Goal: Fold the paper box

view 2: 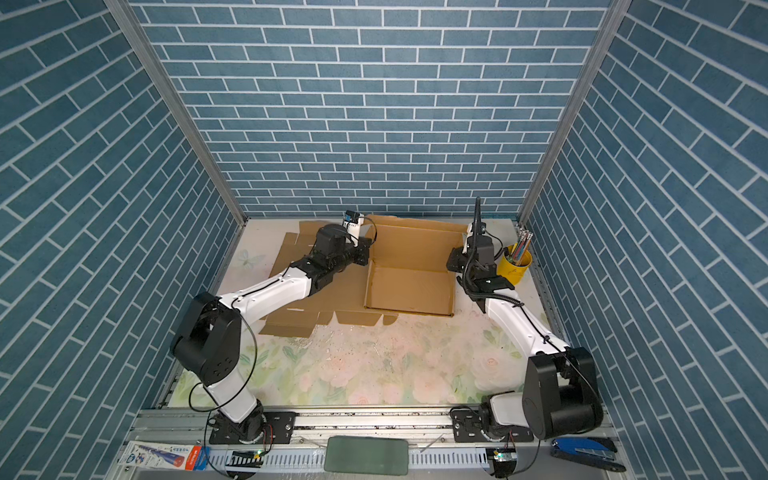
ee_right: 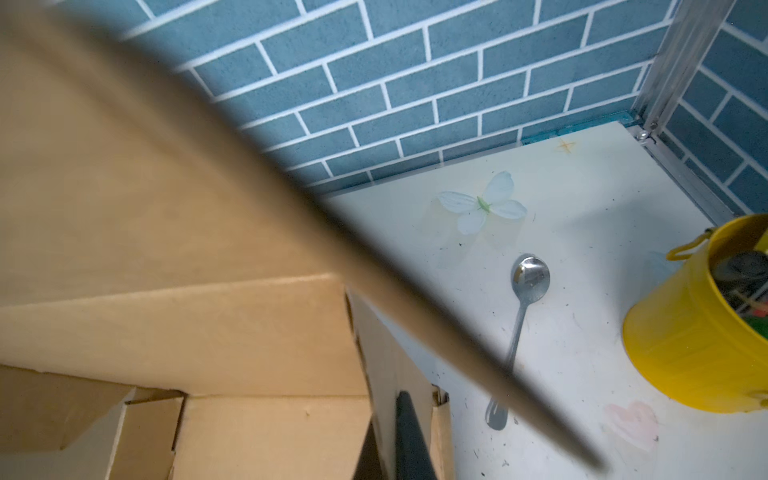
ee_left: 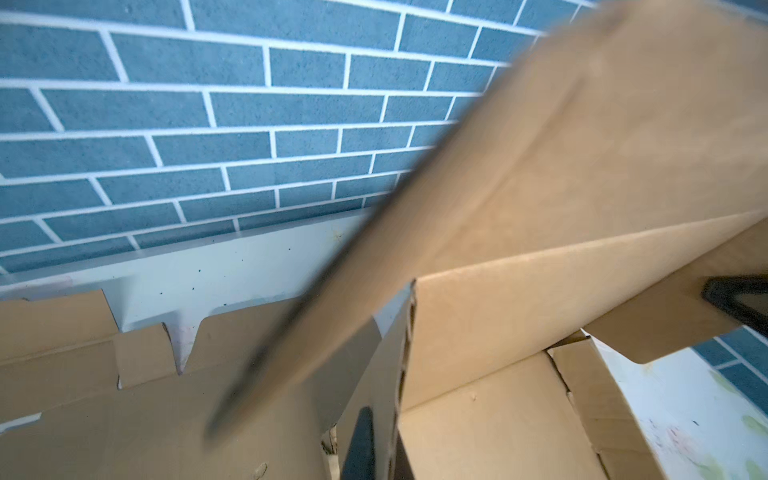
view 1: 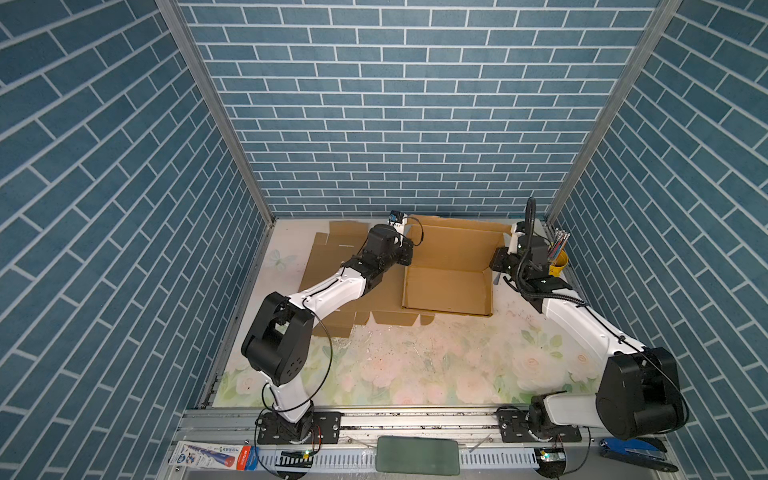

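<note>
- Left wrist view: left tool [ee_left: 382, 449] clamps paper box [ee_left: 519, 299] wall; blurred flap hides much.
- Right wrist view: right tool [ee_right: 388, 449], mostly cropped, pinches opposite wall.
- Top views: paper box far back on worktop [view 1: 415, 365].

Blue brick-pattern walls [view 1: 399, 104] enclose a pale floral tabletop [view 1: 415, 365], with aluminium posts [view 1: 218, 112] at the back corners.

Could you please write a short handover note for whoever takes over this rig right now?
Left gripper: shut, at the left wall of the paper box. Right gripper: shut, at its right wall; a grip on either is unclear.
The box sits far back on the table: tray walls raised, lid panel up at the back.
Done: tray shaped. Left: lock side walls, close lid.
</note>
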